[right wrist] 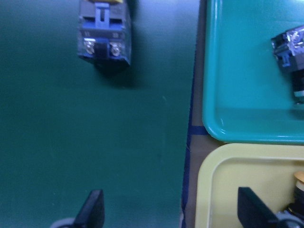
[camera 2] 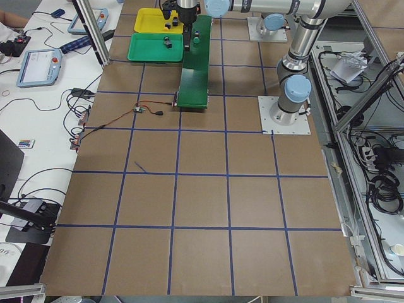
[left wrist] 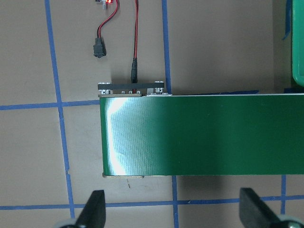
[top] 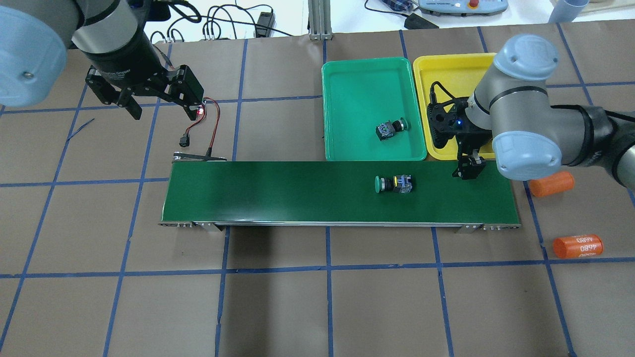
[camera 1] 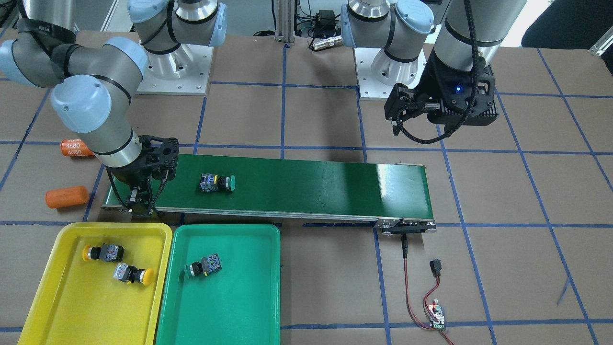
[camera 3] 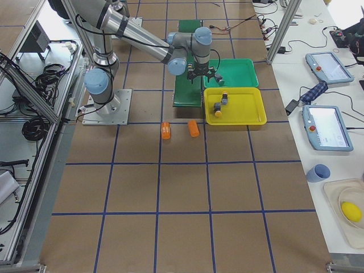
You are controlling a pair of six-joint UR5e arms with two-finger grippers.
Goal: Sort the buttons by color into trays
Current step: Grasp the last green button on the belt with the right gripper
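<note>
Over the conveyor belt's (top: 278,193) tray-side end, right gripper (top: 470,170) is hovering, fingers apart, empty. Remaining green button (top: 392,183) is lying sideways on the belt, blocky body facing the gripper. Best approach, I judge: travelling along the belt, pinching the body rather than the round cap, then carrying to green tray (top: 347,99) beside the belt. Left gripper (top: 162,113) is hanging wide apart near the belt's opposite end.
</note>
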